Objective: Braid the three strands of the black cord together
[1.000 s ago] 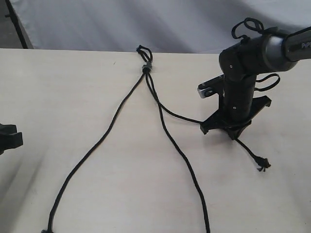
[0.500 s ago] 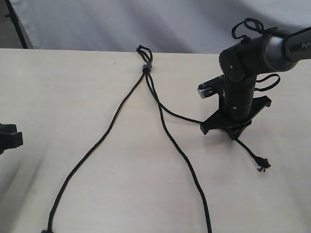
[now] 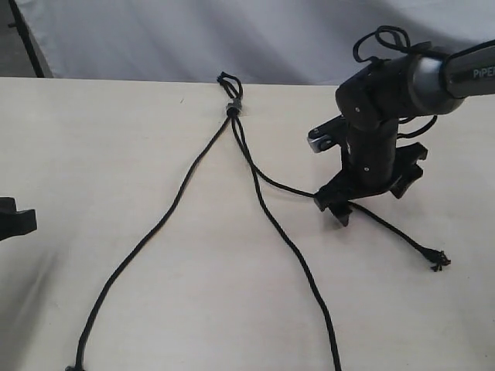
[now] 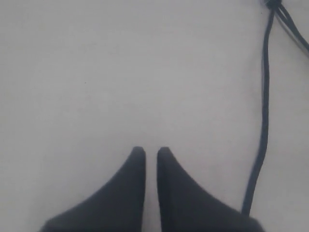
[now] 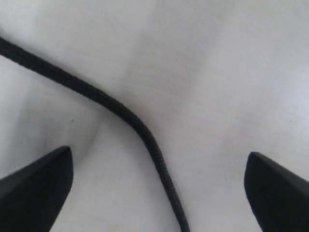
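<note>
Exterior view: a cream table [image 3: 93, 139] stands before a pale grey cloth [image 3: 193, 39]. White letters "PiPE" [image 3: 473, 73] show on the right arm. The black cord [image 3: 230, 104], thin and woven, has a small loop and a greyish band at its knot, well away from the right pincer [image 3: 374, 199]. The three strands [image 3: 166, 212] fan out from the knot, and one runs under that pincer to a frayed end [image 3: 439, 261] beyond it. The left pincer [image 3: 15, 219] sits well apart from the cord.

Left wrist view: the left pincer [image 4: 151, 151] is closed to a slit and holds nothing. A strand [image 4: 263, 121] lies beside it.

Right wrist view: the right pincer [image 5: 159, 159] gapes wide, with a strand [image 5: 120, 108] lying untouched between its jaws.

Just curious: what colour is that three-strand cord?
The cord is black, finely woven; right wrist view shows it best.
</note>
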You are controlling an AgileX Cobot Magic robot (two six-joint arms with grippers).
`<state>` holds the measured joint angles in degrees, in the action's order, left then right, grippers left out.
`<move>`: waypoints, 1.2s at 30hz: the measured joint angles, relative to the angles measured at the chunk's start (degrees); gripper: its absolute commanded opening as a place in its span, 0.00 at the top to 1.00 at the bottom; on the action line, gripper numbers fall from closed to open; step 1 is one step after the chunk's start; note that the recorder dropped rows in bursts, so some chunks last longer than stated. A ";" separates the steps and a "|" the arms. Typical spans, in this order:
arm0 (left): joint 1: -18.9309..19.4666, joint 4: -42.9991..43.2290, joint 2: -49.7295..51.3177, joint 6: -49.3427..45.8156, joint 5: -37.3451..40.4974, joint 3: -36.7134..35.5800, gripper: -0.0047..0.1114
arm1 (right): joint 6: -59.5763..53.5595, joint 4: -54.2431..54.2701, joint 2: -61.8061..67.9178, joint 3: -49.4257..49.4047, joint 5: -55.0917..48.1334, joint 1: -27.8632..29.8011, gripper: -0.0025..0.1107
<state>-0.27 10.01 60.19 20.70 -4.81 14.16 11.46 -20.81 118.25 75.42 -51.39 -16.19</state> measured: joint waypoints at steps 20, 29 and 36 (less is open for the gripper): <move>-28.89 -6.67 15.06 0.19 27.96 28.94 0.95 | 8.58 -10.54 -45.59 -19.84 26.40 0.00 0.17; -41.87 -10.01 39.52 0.19 33.38 49.26 0.55 | 29.73 -32.06 -50.74 -24.54 21.84 0.00 0.17; -44.80 -10.69 53.08 0.19 40.60 63.29 0.50 | 48.99 -51.57 -50.74 -28.97 16.98 0.00 0.17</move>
<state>-45.08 -0.69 113.27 20.90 35.79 77.45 60.45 -72.38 67.52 46.45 -34.41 -16.19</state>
